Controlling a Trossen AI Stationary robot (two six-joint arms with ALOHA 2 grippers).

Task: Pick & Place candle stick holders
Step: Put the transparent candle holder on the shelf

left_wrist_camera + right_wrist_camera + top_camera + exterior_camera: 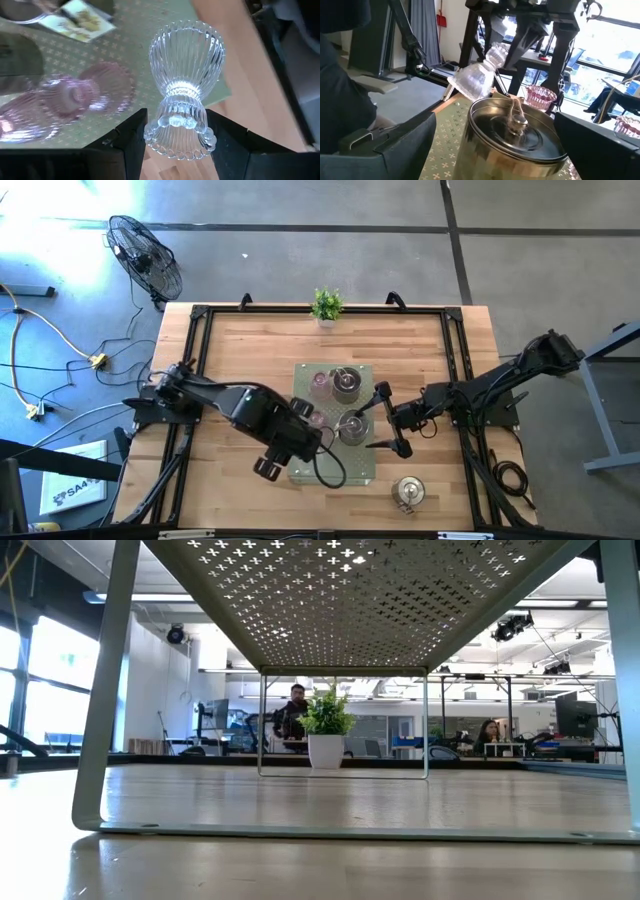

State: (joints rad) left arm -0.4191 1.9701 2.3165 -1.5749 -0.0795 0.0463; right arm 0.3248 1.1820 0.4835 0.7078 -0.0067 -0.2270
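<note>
A clear ribbed glass candle stick holder [182, 85], hourglass-shaped, is in my left gripper [177, 135], above the grey-green perforated stand [352, 470] at the table's middle. It also shows in the right wrist view [480, 75], tilted. My right gripper [390, 420] is open, with its fingers on either side of a silvery metal holder with a lid [515, 140] that stands on the stand, and does not touch it. A pink glass holder [75, 97] stands on the stand. Another pink one [322, 383] and a silvery one [346, 385] stand at its far end. My left gripper pinches the clear holder by its smaller beaded cup [165, 132], one finger on each side. The holder is lifted clear of the stand and tilted, its wider cup pointing away from the fingers.
A silvery holder [408, 492] stands on the bare wood near the table's front right. A small green potted plant [326, 305] stands at the far edge. The low view looks under the stand [340, 600] toward the plant [328, 730], with people in the room behind.
</note>
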